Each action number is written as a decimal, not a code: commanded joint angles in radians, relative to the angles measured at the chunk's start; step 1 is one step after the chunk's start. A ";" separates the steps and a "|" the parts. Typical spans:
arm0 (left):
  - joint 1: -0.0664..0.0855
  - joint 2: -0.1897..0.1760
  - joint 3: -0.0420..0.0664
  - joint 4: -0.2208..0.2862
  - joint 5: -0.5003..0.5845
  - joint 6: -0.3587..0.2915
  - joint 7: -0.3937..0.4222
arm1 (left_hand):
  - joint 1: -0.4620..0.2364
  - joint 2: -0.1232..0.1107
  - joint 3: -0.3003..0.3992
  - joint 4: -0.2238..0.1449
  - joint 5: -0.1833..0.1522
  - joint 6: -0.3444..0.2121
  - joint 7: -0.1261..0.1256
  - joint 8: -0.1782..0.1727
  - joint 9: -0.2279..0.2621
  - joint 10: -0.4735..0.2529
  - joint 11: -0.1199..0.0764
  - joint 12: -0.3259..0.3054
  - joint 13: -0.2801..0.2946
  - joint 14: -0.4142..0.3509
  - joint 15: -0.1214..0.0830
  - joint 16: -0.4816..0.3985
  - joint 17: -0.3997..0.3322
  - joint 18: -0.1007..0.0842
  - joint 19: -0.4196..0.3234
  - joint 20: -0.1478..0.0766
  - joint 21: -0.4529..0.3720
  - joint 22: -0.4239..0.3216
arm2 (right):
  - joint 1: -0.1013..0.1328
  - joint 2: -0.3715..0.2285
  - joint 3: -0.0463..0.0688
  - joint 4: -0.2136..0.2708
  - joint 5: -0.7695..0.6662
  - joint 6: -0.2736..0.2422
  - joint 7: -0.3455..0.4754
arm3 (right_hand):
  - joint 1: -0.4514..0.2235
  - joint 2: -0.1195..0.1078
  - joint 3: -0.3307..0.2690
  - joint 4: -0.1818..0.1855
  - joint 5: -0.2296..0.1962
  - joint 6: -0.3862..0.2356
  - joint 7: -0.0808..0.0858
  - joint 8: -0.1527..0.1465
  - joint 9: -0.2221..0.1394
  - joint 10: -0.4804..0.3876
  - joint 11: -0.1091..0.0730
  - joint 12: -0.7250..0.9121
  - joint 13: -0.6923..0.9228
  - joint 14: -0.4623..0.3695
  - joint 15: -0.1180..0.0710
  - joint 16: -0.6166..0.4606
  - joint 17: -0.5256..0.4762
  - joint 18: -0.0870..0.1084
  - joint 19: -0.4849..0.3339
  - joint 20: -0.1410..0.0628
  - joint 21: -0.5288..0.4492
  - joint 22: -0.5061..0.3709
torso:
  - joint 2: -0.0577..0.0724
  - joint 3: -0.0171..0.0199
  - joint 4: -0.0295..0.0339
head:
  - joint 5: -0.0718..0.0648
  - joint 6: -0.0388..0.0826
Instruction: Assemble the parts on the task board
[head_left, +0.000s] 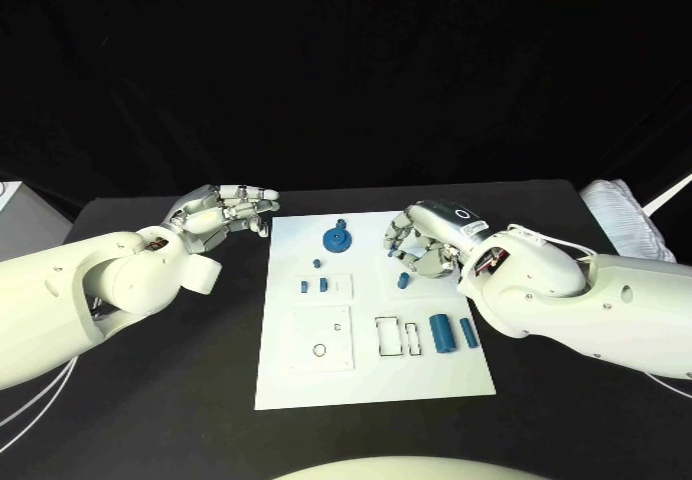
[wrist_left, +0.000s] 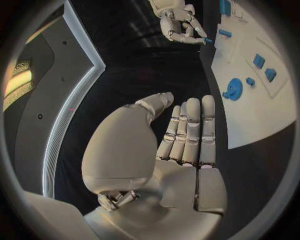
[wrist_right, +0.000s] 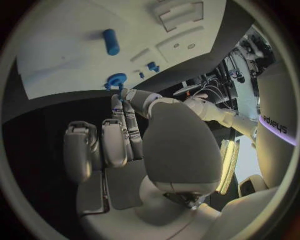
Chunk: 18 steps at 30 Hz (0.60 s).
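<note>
The white task board (head_left: 289, 385) lies mid-table. On it sit a round blue gear part (head_left: 336, 238), four small blue parts (head_left: 316, 284) and, nearer me, blue cylinders (head_left: 440, 334) beside a slot. My right hand (head_left: 420, 246) hovers over the board's far right area with fingers curled. It pinches a small blue part (head_left: 402, 281) at its fingertips (wrist_right: 122, 103), well above the board; the part (wrist_left: 208, 40) also shows in the left wrist view. My left hand (head_left: 228, 211) hangs over the black table beside the board's far left corner, fingers (wrist_left: 190, 130) straight, holding nothing.
A pale folded cloth (head_left: 624, 215) lies at the table's far right edge, and a white object (head_left: 10, 205) sits at the left edge. Black tabletop (head_left: 173, 400) runs along both sides of the board.
</note>
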 joint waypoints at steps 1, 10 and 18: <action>-0.001 0.004 0.001 0.006 -0.003 0.008 0.008 | -0.008 0.002 -0.007 -0.001 -0.003 -0.007 0.003 -0.002 -0.001 -0.004 0.000 0.004 -0.001 -0.001 0.004 -0.007 -0.001 0.014 0.007 -0.002 -0.003 -0.001 | -0.016 0.015 -0.001 0.021 0.018 -0.041 0.034 | -0.006 0.006 0.012 -0.016 0.000 0.007 0.003 0.005 0.001 0.049 -0.045 0.004 0.041 0.049 -0.006 0.001 -0.003 -0.006 0.037 -0.004 -0.004 0.100 | 0.000 0.0015 -0.0031 | 0.025 -0.005; -0.004 0.014 0.001 0.026 -0.002 -0.004 0.017 | -0.008 0.002 -0.008 -0.001 -0.003 -0.008 0.003 -0.002 -0.001 -0.005 0.000 0.005 -0.001 -0.001 0.005 -0.007 -0.001 0.014 0.007 -0.001 -0.005 -0.002 | -0.095 0.090 -0.006 0.034 -0.005 -0.016 0.038 | -0.006 0.006 0.013 -0.018 0.000 0.006 0.003 0.004 0.002 0.049 -0.045 0.003 0.041 0.049 -0.006 0.001 -0.003 -0.006 0.037 -0.003 -0.004 0.100 | 0.002 0.0002 -0.0009 | 0.065 -0.017; -0.004 0.023 0.001 0.038 -0.002 -0.016 0.024 | -0.006 0.001 -0.009 -0.002 -0.003 -0.014 0.003 -0.004 -0.002 -0.007 0.000 0.008 -0.001 0.000 0.005 -0.007 -0.002 0.015 0.009 -0.001 -0.008 -0.004 | -0.134 0.140 -0.011 0.018 -0.030 0.020 0.023 | -0.007 0.007 0.015 -0.020 0.002 0.005 0.004 0.003 0.003 0.049 -0.044 0.002 0.042 0.048 -0.005 -0.001 -0.006 -0.005 0.036 -0.003 -0.006 0.098 | 0.002 0.0001 -0.0027 | 0.092 -0.027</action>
